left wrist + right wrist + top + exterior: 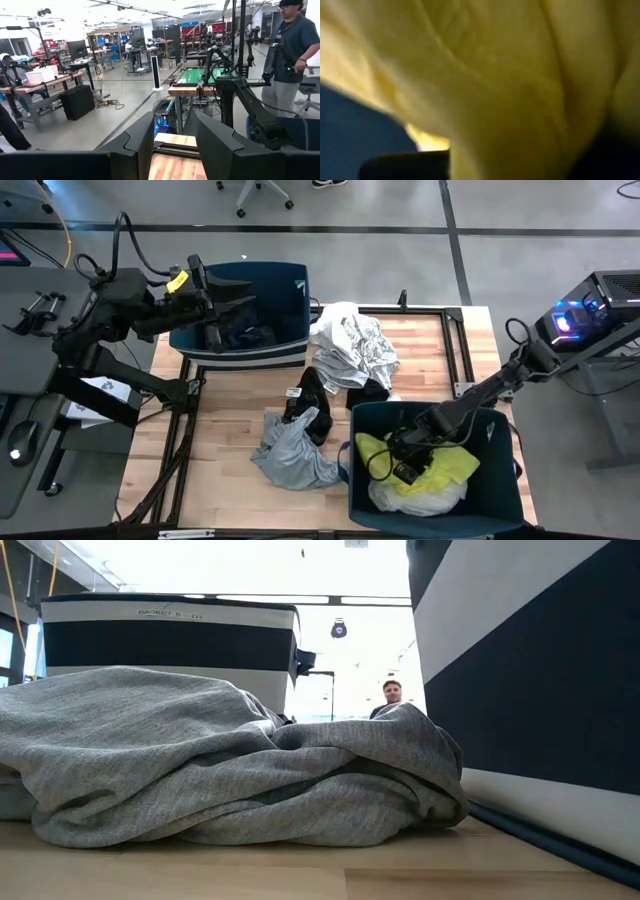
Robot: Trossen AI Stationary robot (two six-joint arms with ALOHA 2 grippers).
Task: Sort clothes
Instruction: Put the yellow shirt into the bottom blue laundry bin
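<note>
My left gripper (232, 293) is open and empty, held level above the far-left navy bin (292, 275), which holds dark clothes (245, 335); its wrist view (175, 150) looks out over the table into the room. My right gripper (398, 457) is down inside the near-right navy bin (500, 480), against a yellow garment (435, 465) that lies on a white one (420, 498). Yellow cloth (510, 75) fills the right wrist view. On the table between the bins lie a white garment with grey print (352, 345), a black garment (310, 402) and a grey garment (292, 452), which also shows in the low view (220, 760).
The two bins stand at opposite corners, far left and near right; the near-right bin's wall (540, 690) rises right beside the grey garment. A black metal frame (455, 340) runs along the table's right side. People stand in the room beyond the table (292, 55).
</note>
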